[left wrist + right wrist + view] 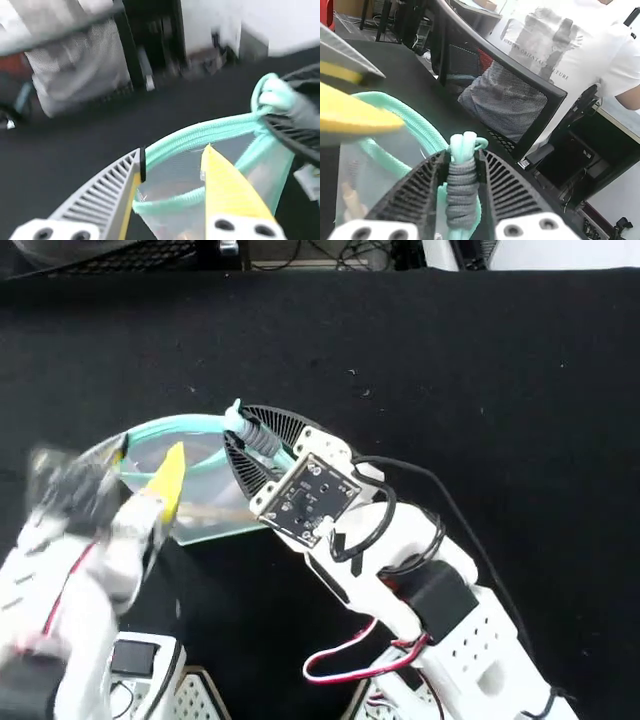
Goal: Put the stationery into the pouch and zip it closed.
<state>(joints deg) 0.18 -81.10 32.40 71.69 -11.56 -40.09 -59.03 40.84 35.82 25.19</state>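
A clear pouch [205, 495] with a teal zipper rim [200, 132] lies on the black table, its mouth gaping. My right gripper [240, 435] is shut on the grey-and-teal zipper pull cord [462, 185] at the pouch's right end. My left gripper [172, 160] stands open at the pouch's left end. Its yellow finger [230, 190] is over the mouth and its grey finger [107, 187] is outside the rim. A thin pale item [215, 508] shows through the pouch wall.
Black cloth covers the table [450, 370], with free room at the back and right. Both arm bases crowd the near edge. A black mesh chair [495, 95] stands beyond the table.
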